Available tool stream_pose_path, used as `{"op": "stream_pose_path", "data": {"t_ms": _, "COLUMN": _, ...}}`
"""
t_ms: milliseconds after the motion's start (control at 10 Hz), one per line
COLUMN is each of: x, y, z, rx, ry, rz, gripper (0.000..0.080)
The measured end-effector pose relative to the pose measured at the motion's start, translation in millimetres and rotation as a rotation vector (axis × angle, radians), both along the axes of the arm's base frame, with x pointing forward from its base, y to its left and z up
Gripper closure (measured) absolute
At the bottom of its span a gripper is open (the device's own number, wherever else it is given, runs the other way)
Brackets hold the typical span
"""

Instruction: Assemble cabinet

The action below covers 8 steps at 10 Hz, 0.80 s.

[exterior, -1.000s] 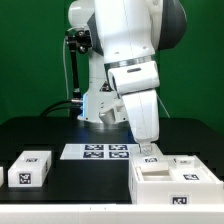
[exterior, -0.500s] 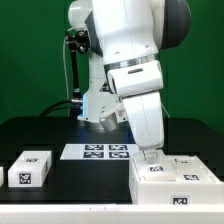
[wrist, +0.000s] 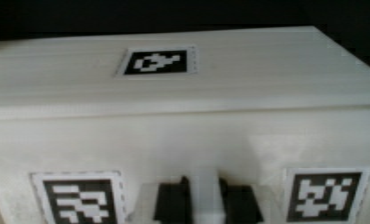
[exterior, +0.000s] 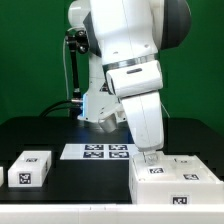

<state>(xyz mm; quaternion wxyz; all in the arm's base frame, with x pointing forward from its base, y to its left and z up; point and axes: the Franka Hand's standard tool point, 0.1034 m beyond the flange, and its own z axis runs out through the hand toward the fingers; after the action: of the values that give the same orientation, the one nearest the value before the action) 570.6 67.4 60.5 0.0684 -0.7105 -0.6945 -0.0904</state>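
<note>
The cabinet (exterior: 176,181) is a large white boxy body with black-and-white tags, at the exterior view's lower right. My gripper (exterior: 150,156) reaches down onto the far-left part of its top. In the wrist view the cabinet (wrist: 182,110) fills the frame, with one tag on its side face and two on the top. My gripper (wrist: 201,202) has its two dark fingers (wrist: 171,202) close together with a thin white handle between them. The jaws are shut on that handle.
A small white tagged block (exterior: 30,168) lies at the exterior view's lower left. The marker board (exterior: 96,151) lies flat on the black table between the block and the cabinet. The robot's base and cables stand behind it.
My gripper has shifted a little at the same height since a second ago. In the last half second nothing visibly moved.
</note>
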Motion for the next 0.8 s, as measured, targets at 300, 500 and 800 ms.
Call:
{"op": "stream_pose_path", "data": {"t_ms": 300, "x": 13.7, "y": 1.3, "z": -2.6, "rx": 0.011, "ry": 0.028, "rz": 0.008, "gripper": 0.0737}}
{"op": "stream_pose_path", "data": {"t_ms": 500, "x": 13.8, "y": 1.0, "z": -2.5, "rx": 0.011, "ry": 0.029, "rz": 0.028, "gripper": 0.0737}}
{"op": "stream_pose_path", "data": {"t_ms": 800, "x": 13.7, "y": 0.6, "z": -2.8, "rx": 0.011, "ry": 0.028, "rz": 0.034, "gripper": 0.0636}}
